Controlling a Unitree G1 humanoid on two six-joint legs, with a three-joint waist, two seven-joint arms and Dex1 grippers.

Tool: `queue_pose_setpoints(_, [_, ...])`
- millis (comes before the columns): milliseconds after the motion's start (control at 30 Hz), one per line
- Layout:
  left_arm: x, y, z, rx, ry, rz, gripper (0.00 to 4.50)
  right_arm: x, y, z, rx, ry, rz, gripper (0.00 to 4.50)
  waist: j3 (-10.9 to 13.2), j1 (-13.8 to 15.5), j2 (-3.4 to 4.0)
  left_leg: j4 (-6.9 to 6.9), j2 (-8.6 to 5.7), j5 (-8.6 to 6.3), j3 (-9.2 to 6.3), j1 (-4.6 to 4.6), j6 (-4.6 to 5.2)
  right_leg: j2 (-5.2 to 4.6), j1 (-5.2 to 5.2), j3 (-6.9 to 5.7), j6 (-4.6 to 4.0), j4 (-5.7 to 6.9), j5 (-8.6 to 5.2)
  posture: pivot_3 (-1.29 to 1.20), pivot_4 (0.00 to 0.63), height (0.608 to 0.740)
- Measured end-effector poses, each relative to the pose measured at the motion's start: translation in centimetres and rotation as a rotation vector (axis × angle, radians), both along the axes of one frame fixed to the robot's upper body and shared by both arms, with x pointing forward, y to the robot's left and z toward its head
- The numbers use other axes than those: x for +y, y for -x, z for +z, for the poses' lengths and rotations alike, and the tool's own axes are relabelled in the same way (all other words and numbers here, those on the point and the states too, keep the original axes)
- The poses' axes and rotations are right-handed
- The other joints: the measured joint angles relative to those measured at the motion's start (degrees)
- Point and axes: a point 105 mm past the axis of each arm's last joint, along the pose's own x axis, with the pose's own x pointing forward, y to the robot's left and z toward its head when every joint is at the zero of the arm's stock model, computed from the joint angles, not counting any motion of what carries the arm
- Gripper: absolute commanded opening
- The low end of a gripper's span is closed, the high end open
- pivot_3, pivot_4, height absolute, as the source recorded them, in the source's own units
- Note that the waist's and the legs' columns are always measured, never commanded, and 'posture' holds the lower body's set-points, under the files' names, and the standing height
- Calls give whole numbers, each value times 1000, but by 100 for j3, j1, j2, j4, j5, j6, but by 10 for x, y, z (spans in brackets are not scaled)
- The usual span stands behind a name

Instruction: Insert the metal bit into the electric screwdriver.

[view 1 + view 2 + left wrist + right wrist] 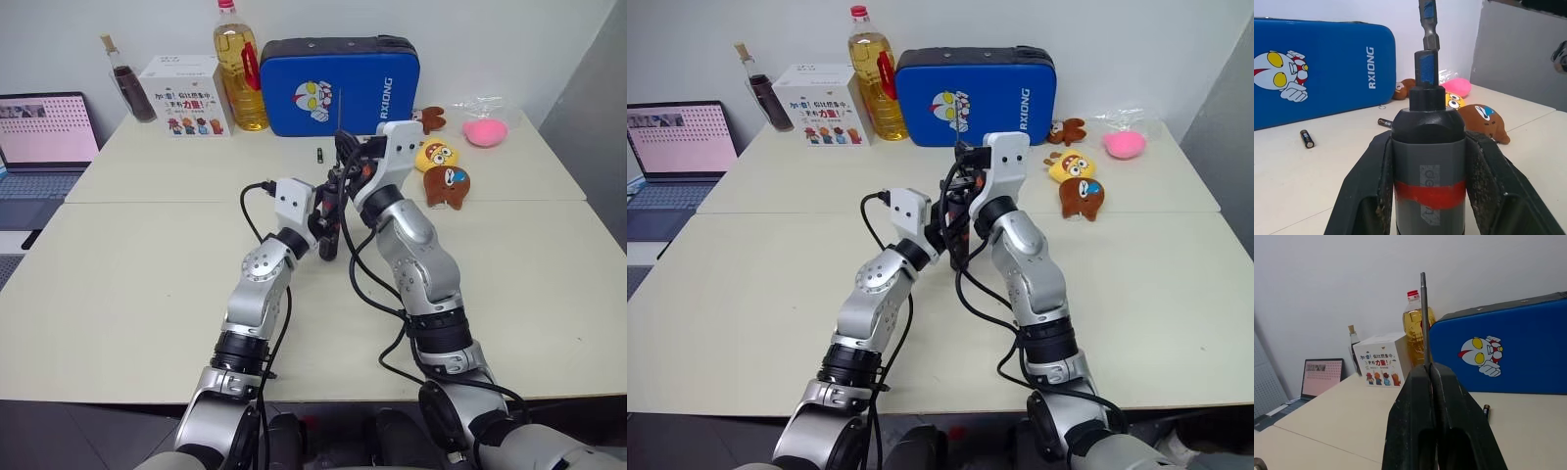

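The electric screwdriver (1428, 161) is a black body with a red band, standing upright with its blue-collared tip up. My left gripper (1428, 142) is shut on it, one finger on each side; it also shows from above as the left gripper (326, 223) over the table's middle. The metal bit (1423, 318) is a thin grey rod rising from my right gripper (1429, 369), which is shut on it. The right gripper (343, 164) hangs just above the left one. The bit's thick lower end (1428, 22) meets the mouth of the blue collar; how deep it sits cannot be told.
Along the table's far edge stand a blue case (338, 86), an oil bottle (238, 73), a white box (186, 96) and a dark bottle (127, 83). Plush toys (443, 176) and a pink object (485, 130) lie at right, a battery (1307, 138) before the case, a laptop (44, 132) at left.
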Motion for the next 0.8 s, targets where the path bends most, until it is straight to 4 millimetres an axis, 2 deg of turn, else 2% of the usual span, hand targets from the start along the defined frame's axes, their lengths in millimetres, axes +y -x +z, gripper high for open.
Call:
queue_pose_setpoints(600, [1,2,0,-3,-1,10,1646,5,0,-2,-2,6,14,57,0,0,0,-1,1,0,0,0,0,0,0,1,0,0,0,0,150,740])
queue_pose_setpoints(800, [2,2,0,-3,-2,11,1646,4,7,-3,-9,9,23,57,0,1,0,-1,1,0,-2,0,0,0,0,1,0,-1,0,0,150,740])
